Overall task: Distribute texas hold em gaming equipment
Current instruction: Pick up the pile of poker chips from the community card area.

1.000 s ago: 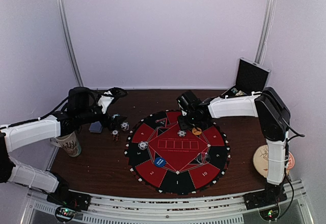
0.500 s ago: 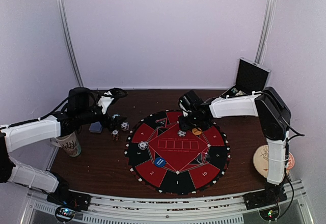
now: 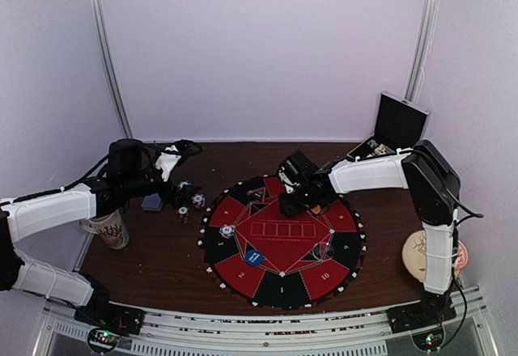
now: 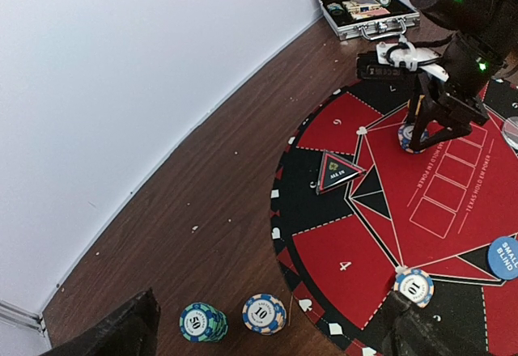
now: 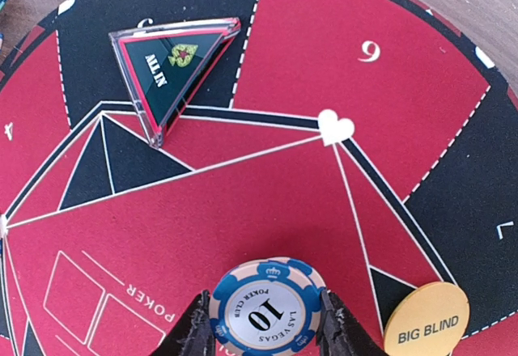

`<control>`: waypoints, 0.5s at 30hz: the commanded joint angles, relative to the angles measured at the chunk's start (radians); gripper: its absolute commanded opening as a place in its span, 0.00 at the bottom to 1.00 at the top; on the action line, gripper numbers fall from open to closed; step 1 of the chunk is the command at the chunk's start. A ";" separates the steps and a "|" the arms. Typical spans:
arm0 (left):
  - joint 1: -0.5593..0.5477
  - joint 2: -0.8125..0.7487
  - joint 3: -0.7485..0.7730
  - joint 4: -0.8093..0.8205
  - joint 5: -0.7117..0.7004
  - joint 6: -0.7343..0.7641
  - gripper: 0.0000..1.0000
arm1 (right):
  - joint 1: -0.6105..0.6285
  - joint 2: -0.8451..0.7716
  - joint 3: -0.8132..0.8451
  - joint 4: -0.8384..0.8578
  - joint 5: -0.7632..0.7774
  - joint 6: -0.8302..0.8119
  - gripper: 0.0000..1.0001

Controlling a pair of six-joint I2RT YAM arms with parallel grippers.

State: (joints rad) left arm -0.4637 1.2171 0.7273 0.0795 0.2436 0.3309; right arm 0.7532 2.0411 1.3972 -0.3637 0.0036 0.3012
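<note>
My right gripper (image 5: pixel 264 330) is shut on a blue-and-white "10" poker chip (image 5: pixel 263 311), a finger against each edge, low over the red centre of the round poker mat (image 3: pixel 279 279). An orange "BIG BLIND" disc (image 5: pixel 426 322) lies just to the right of it. The left wrist view shows the same chip (image 4: pixel 411 137) under that gripper. My left gripper (image 4: pixel 267 336) hangs open above a green "50" chip stack (image 4: pixel 202 322) and a blue "10" stack (image 4: pixel 264 314) on the wood left of the mat. Another "10" chip (image 4: pixel 413 287) and the blue "SMALL BLIND" disc (image 4: pixel 503 257) lie on the mat.
A triangular "ALL IN" marker (image 5: pixel 174 65) rests on the mat's back left. A grey-blue card deck (image 3: pixel 151 202) and a patterned mug (image 3: pixel 109 228) sit under my left arm. The open case (image 3: pixel 399 125) stands at the back right, a round coaster (image 3: pixel 419 255) at the right edge.
My right gripper has shifted a little left and toward the near side over the mat and now covers the chip in the top view. The left arm has not moved.
</note>
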 commanded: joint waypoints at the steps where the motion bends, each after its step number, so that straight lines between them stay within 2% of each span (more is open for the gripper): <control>1: 0.006 -0.003 -0.007 0.049 0.004 0.005 0.98 | 0.003 0.022 0.023 -0.007 0.036 -0.007 0.32; 15: 0.006 0.009 -0.006 0.051 0.005 0.005 0.98 | 0.004 0.044 0.028 -0.039 0.015 -0.011 0.36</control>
State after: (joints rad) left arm -0.4637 1.2179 0.7273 0.0795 0.2436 0.3309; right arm 0.7547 2.0632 1.4014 -0.3805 0.0147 0.2966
